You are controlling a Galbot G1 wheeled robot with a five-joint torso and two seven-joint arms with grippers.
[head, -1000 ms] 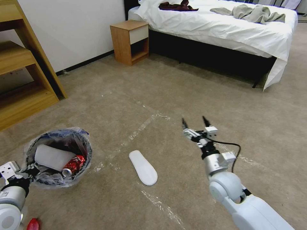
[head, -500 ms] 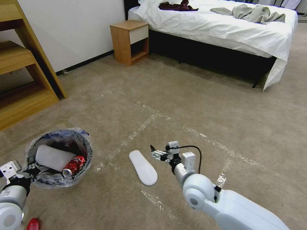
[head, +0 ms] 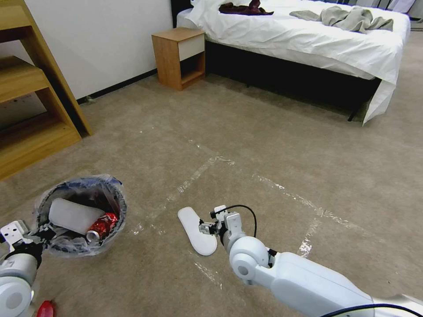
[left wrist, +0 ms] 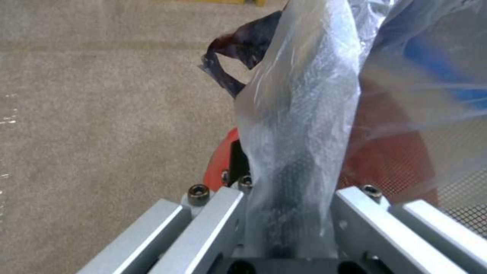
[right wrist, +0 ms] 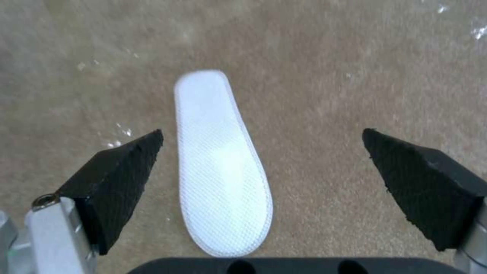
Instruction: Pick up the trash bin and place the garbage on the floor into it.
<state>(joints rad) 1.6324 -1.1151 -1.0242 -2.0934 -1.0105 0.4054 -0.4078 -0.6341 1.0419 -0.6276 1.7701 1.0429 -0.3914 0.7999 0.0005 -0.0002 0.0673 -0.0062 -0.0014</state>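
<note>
bare carpet point(right wrist: 355, 76) rings the slipper point(right wrist: 218, 171); nothing blocks the spread right end effector point(right wrist: 263, 140).

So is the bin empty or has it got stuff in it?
Not empty. The bin holds a white slipper and a red can, and sits in the left gripper.

No text, label or number can be read; the blue print on the bin point(head: 81, 215) liner is illegible.
</note>
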